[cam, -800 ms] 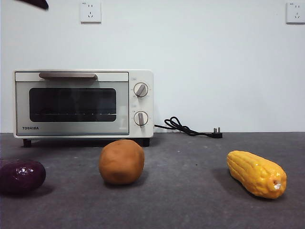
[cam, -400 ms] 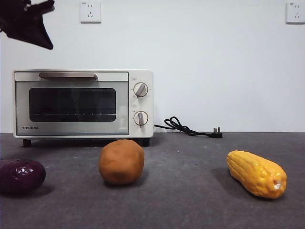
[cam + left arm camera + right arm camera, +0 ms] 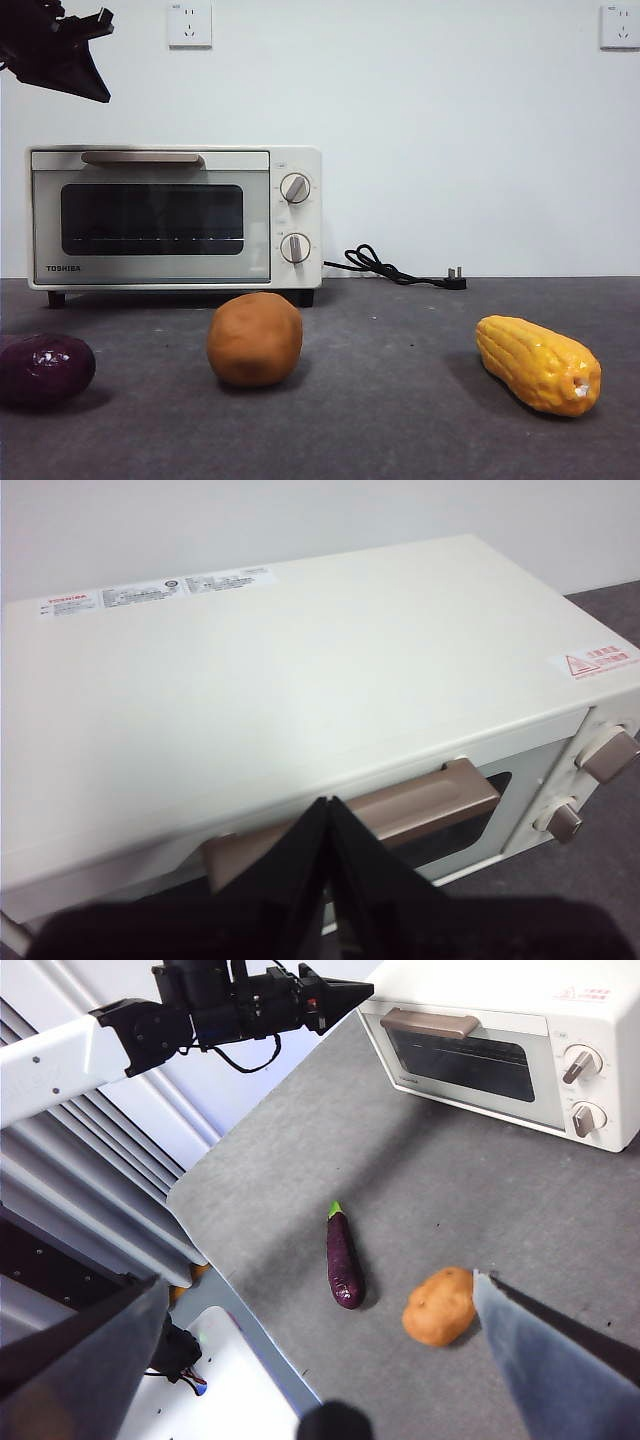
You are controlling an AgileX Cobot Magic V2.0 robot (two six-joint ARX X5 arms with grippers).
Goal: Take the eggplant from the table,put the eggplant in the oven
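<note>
Since half a second ago, only the left gripper (image 3: 95, 40) at the front view's eleven o'clock corner has barely shifted; nothing on the table has moved. The glossy dark-purple eggplant (image 3: 45, 368) lies on the dark grey felt-like table (image 3: 400, 400), at nine o'clock of the orange-brown round lump (image 3: 255, 338), with the yellow corn cob (image 3: 540, 363) at three o'clock. The right gripper (image 3: 320, 1360) hangs high above the eggplant (image 3: 343, 1256), jaws spread wide. Farther back, the left gripper (image 3: 328, 810), jaws closed together, hovers over the cream-white boxy oven (image 3: 175, 215), near its bar handle (image 3: 400, 810); the door is shut. A white wall stands behind.
</note>
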